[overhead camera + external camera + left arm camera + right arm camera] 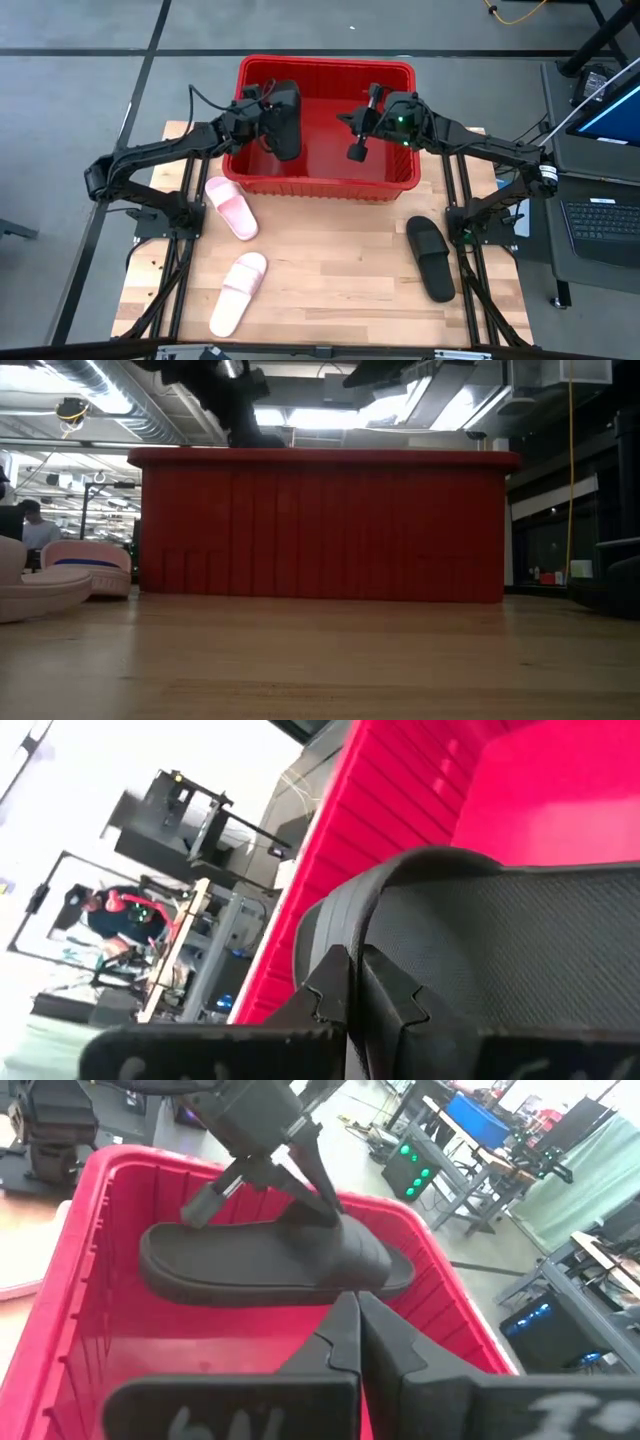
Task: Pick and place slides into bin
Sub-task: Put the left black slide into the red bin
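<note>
Left gripper (272, 140) clamped narrow on the strap of a black slide (285, 122), held in the air above the floor of the bin (400, 186), over its 9 o'clock half. Fingertips (340, 982) pinched shut on the strap edge in the left wrist view. Black slide's long axis ran roughly 12 to 6 in the high view, tilted slightly; lay about level in the right wrist view, clear of the bin floor beneath. Which end was the toe could not be told.

Right gripper (357, 152) pressed fully closed on nothing, hung over the bin's 3 o'clock half, well apart from the held slide. Open red floor lay between the two grippers and beneath both.

Bin sat at the 12 o'clock edge of the table (330, 270), its far rim overhanging the boards. In the low view, stood as a tall ribbed wall across the table, with both arms coming down behind its rim.

Outside the bin: second black slide (430, 256) at 4 o'clock on the table, long axis near 12 to 6, just beside the right arm's base. One pink slide (231, 206) just off the bin's 7 o'clock corner, angled 11 to 5. Other pink slide (238, 292) nearer the 6 o'clock edge, angled 1 to 7. Bare wood lay wide between the pink pair and the black one.
</note>
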